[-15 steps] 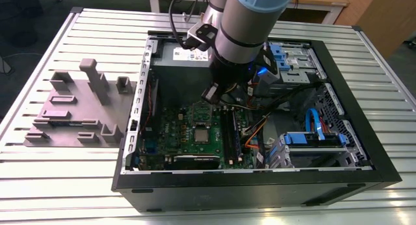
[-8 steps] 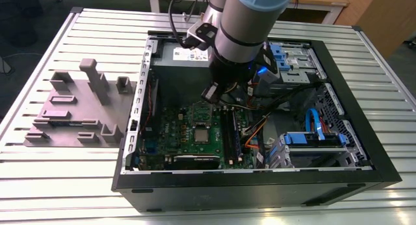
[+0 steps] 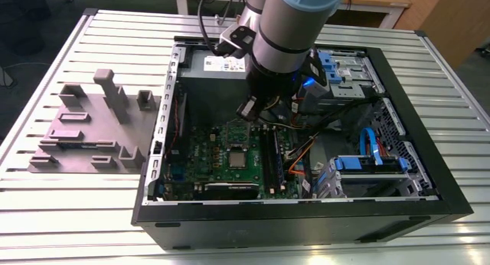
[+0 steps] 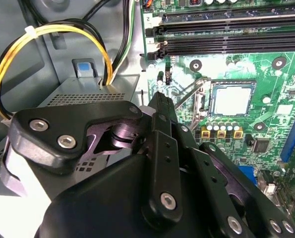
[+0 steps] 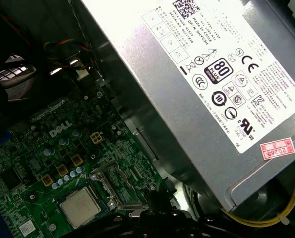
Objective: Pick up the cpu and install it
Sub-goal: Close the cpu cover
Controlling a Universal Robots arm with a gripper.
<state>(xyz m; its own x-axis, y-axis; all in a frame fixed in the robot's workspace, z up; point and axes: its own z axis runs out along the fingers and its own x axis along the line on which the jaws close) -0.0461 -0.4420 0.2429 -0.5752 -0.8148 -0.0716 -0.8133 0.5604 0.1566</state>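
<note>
Slatted metal table (image 3: 69,219), carrying all items. Open black computer case (image 3: 291,219), lying on its side on the table; taken here as landmark. Grey moulded fixture block (image 3: 84,133), on the table beside the case, toward the exterior view's left. Robot arm (image 3: 287,35), reaching down into the case from above. Grey power supply box (image 5: 197,84) with white label, inside the case against its far wall. Green motherboard (image 3: 222,162), on the case floor. Tool (image 4: 159,106), black, hovering above the motherboard just beside the socket; fingers drawn together, clasping nothing. Cpu (image 4: 231,99) (image 5: 80,208), seated in the motherboard socket, silver top up.
</note>
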